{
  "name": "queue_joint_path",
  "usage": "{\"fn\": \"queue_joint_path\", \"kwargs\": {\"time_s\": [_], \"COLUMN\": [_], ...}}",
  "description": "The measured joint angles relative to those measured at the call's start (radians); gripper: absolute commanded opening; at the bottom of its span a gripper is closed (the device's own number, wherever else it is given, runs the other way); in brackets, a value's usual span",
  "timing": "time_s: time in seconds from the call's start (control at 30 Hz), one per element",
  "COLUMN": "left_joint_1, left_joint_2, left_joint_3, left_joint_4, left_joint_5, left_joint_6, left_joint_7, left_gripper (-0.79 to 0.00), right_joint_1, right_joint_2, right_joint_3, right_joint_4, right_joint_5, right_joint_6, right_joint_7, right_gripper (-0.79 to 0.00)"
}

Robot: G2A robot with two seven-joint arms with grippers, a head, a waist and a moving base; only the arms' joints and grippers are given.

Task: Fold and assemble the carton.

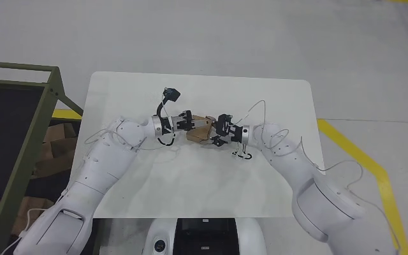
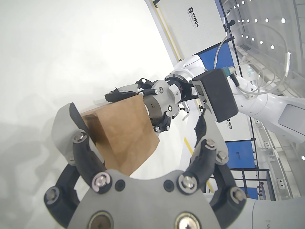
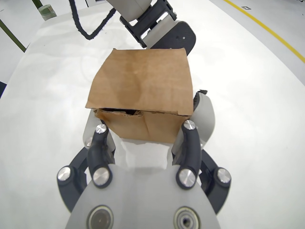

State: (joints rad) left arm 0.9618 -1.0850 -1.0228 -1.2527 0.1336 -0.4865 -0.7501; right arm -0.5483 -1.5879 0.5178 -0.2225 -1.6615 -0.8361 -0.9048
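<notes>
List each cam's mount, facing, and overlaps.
Top: above the arms, facing down at the table; left arm and right arm meet at the carton.
Left wrist: on that wrist, facing along its own fingers to the carton, right arm beyond.
Right wrist: on that wrist, facing along its own fingers to the carton, left arm beyond.
Shared: all three show the carton; wrist views show each other's arm.

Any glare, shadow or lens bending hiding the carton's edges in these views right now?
Left wrist view: the table glares white, the carton face nearest the left tool sits in shadow, and room lines bow. Right wrist view: carton evenly lit, dark gap under its top flap, table rim curves. Top view: even light, no glare on the carton.
</notes>
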Motion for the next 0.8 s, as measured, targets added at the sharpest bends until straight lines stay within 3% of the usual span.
{"fn": "queue_joint_path", "kwargs": {"time_s": [0.2, 0.33, 0.4, 0.47, 0.63, 0.8], "left_joint_1": [0.0, 0.011, 0.02, 0.032, 0.069, 0.103], "left_joint_2": [0.0, 0.008, 0.013, 0.02, 0.036, 0.048], "left_joint_3": [-0.009, -0.045, -0.065, -0.09, -0.149, -0.196], "left_joint_4": [-0.007, -0.016, -0.024, -0.035, -0.067, -0.091], "left_joint_5": [-0.002, -0.005, -0.006, -0.007, -0.007, -0.006], "left_joint_6": [0.005, -0.003, -0.005, -0.007, -0.009, -0.007], "left_joint_7": [0.01, 0.021, 0.023, 0.024, 0.023, 0.019], "left_gripper": [0.0, 0.0, 0.0, 0.0, 0.0, 0.0], "right_joint_1": [0.0, 0.001, 0.001, 0.001, 0.0, 0.003], "right_joint_2": [0.002, 0.006, 0.009, 0.011, 0.017, 0.021], "right_joint_3": [0.0, 0.0, -0.001, -0.002, -0.003, -0.005], "right_joint_4": [0.002, 0.005, 0.005, 0.005, 0.0, -0.009], "right_joint_5": [0.005, 0.004, 0.002, 0.001, -0.003, -0.007], "right_joint_6": [0.007, 0.014, 0.016, 0.018, 0.022, 0.027], "right_joint_7": [-0.007, -0.024, -0.031, -0.039, -0.055, -0.071], "right_gripper": [-0.249, -0.28, -0.311, -0.425, -0.437, -0.514]}}
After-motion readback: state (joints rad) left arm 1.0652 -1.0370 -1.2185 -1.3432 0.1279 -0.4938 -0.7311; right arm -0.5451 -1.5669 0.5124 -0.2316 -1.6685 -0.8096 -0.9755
